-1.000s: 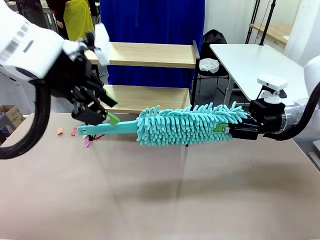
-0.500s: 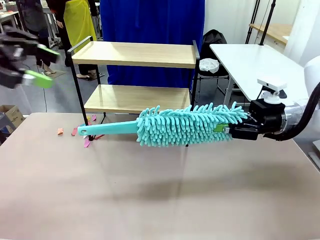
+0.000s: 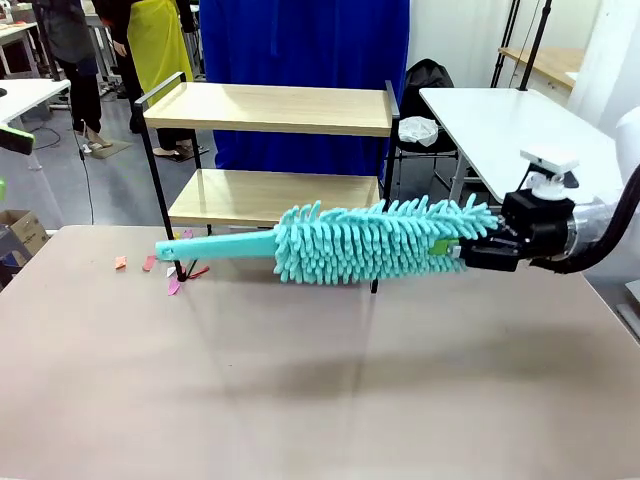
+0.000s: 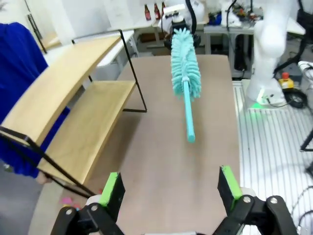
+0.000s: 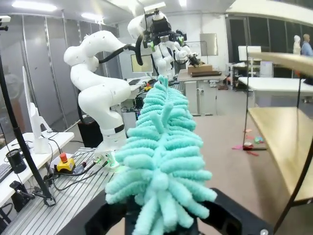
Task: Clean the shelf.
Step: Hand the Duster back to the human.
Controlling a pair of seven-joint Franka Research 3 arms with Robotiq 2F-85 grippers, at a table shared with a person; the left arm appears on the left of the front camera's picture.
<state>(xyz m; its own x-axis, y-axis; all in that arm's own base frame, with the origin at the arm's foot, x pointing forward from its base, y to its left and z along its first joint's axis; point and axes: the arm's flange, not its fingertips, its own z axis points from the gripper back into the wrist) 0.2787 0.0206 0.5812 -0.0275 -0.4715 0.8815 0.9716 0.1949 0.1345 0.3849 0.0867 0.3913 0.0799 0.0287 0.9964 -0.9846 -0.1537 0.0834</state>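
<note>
Right end effector [image 3: 462, 252] clamps teal duster [image 3: 370, 240] beside shelf [image 3: 270, 110]; left end effector [image 4: 171, 188] wide, overlooking both.

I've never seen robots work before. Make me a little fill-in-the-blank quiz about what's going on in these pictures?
1. The right gripper is shut on the fluffy end of a turquoise ____.
2. The duster's plain handle points toward the robot's ____ side.
3. The shelf has ____ wooden boards.
4. The left gripper has its jaws ____, holding nothing.

Missing words: duster; left; two; open
</note>
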